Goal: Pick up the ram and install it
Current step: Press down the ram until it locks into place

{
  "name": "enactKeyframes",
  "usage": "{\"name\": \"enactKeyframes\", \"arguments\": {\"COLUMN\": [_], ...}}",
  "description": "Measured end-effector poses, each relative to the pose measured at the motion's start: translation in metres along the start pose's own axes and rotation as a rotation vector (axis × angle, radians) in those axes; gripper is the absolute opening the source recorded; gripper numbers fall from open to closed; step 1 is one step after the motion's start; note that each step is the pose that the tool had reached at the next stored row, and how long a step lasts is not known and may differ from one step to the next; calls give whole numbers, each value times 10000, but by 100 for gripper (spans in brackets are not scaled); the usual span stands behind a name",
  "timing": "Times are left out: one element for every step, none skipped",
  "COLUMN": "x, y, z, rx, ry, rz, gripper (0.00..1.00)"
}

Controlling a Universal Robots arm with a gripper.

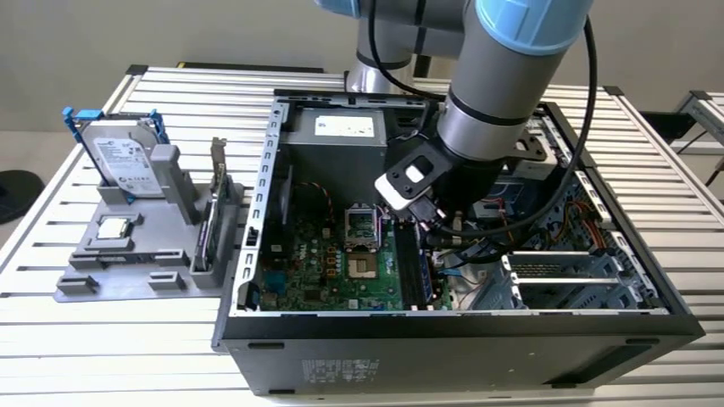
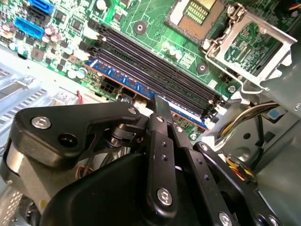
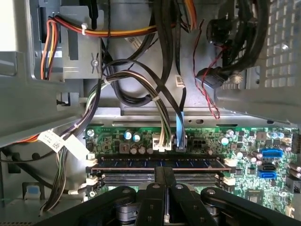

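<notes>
Where cables (image 3: 155,94) crowd, end effector (image 3: 165,176) touches ram (image 3: 160,163)

No text, number or sign can be read anywhere. In the exterior view, a white label (image 1: 344,126) sits on the grey power supply box at the far end of the open computer case (image 1: 476,348), and faint pale print (image 1: 337,370) marks the case's dark near wall; the lettering on both is too small to make out. The hard drive (image 1: 118,161) standing in the grey holder carries a pale sticker with unreadable marks. In the first wrist view, a white tag (image 3: 52,140) wrapped around a cable bundle bears tiny dark print that cannot be made out.
</notes>
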State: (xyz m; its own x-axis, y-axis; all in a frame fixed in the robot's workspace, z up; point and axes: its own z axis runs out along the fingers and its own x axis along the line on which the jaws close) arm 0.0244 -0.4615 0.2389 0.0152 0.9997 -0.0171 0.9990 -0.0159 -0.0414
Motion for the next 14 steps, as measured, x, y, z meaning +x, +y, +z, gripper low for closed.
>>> {"name": "enactKeyframes", "arguments": {"x": [9, 17, 22, 29, 37, 43, 50, 54, 56, 57, 59, 60, 60, 60], "y": [3, 4, 5, 6, 6, 6, 6, 6, 6, 6, 6, 6, 7, 7], "z": [17, 34, 51, 62, 71, 79, 89, 96, 105, 114, 124, 136, 146, 153], "rx": [0, 0, -1, 0, 0, 0, 0, -1, -1, -1, -1, -1, 1, 2], "ry": [-1, 1, 3, 4, 5, 5, 6, 7, 9, 7, 7, 7, 4, -1], "rz": [-16, -28, -31, -32, -32, -32, -32, -32, -32, -32, -31, -32, -32, -32], "gripper": [0, 0, 0, 0, 0, 0, 0, 0, 0, 0, 0, 0, 0, 0]}}
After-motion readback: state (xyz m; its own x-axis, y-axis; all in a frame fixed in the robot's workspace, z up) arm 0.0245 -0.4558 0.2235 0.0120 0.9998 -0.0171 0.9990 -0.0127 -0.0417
